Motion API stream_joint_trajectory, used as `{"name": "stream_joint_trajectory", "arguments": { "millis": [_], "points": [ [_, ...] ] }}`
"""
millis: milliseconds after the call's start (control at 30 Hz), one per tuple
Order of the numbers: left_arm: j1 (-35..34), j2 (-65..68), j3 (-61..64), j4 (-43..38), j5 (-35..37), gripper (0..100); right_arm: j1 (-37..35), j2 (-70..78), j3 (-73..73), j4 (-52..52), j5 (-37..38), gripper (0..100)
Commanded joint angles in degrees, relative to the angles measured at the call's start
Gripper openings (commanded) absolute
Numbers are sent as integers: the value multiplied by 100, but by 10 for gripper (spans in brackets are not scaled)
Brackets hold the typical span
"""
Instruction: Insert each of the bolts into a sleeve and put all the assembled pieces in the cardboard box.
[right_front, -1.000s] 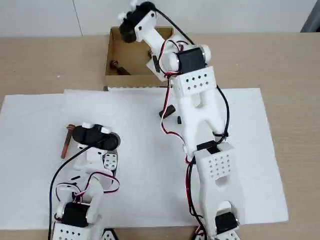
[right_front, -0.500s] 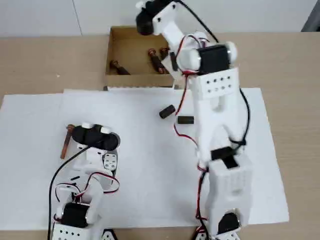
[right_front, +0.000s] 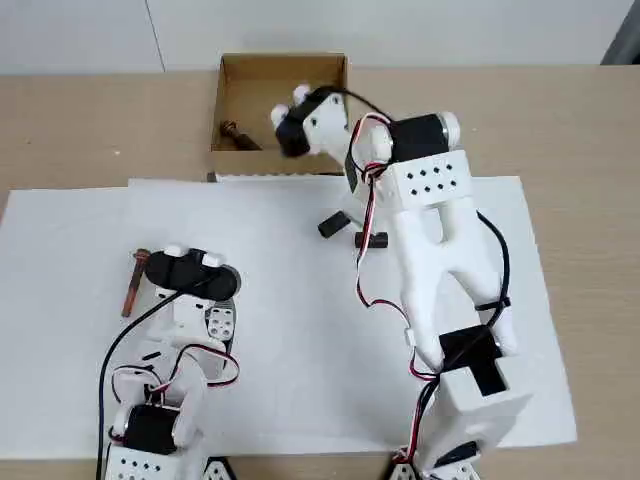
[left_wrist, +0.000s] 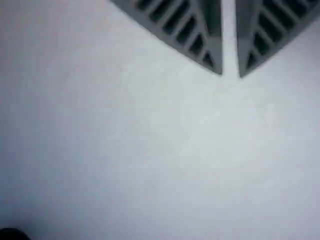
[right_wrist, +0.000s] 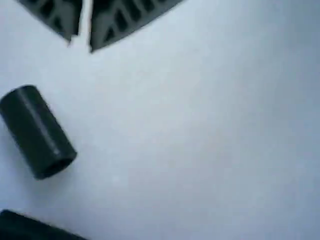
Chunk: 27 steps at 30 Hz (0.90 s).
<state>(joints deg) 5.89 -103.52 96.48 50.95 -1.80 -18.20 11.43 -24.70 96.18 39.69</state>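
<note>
The job is partly done. On the table (right_front: 580, 110) a white sheet (right_front: 280, 330) covers the working area, and the cardboard box (right_front: 285, 62) stands just beyond its far edge. The right arm (right_front: 430, 230) reaches over the box and hides much of the floor. On the bare part near the left wall lies one finished piece (right_front: 238, 133), which looks like a copper bolt with a dark sleeve on it. How many more are under the arm cannot be told.

At least one assembly is left to do. A loose bolt (right_front: 131, 287) lies on the sheet, just beside the head of the left arm and well apart from the box. Its long axis runs nearly straight away from the arm bases toward the far side of the table, leaning a little. The thicker end seems to be the far one, though that is hard to make out.

Two bare black sleeves lie near the middle of the sheet, close to the box and near each other without touching. The first sleeve (right_front: 335, 224) lies slantwise. The second sleeve (right_front: 372, 240) lies across the table, side to side. The right wrist view shows one of them lying flat, an open end turned toward the camera.

The right gripper (right_wrist: 80, 42) hangs over the sheet near that sleeve, jaws pressed almost together on nothing. The left gripper (left_wrist: 230, 74) is over bare sheet, jaws likewise closed to a thin slit and empty.
</note>
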Motion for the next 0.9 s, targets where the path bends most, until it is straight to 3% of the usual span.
{"name": "stream_joint_trajectory", "arguments": {
  "millis": [0, 133, 500, 867],
  "points": [
    [-26, -53, -22, 26, 0, 6, 75, -330, 360, -224, 571, 57],
    [-26, -53, -22, 26, 0, 6, 198, -330, 853, -453, 993, 136],
    [-26, -53, -22, 26, 0, 6, 198, 92, 1600, -1385, 1890, 136],
    [-26, -53, -22, 35, 0, 6, 224, 796, 1582, -2141, 2084, 137]
  ]
}}
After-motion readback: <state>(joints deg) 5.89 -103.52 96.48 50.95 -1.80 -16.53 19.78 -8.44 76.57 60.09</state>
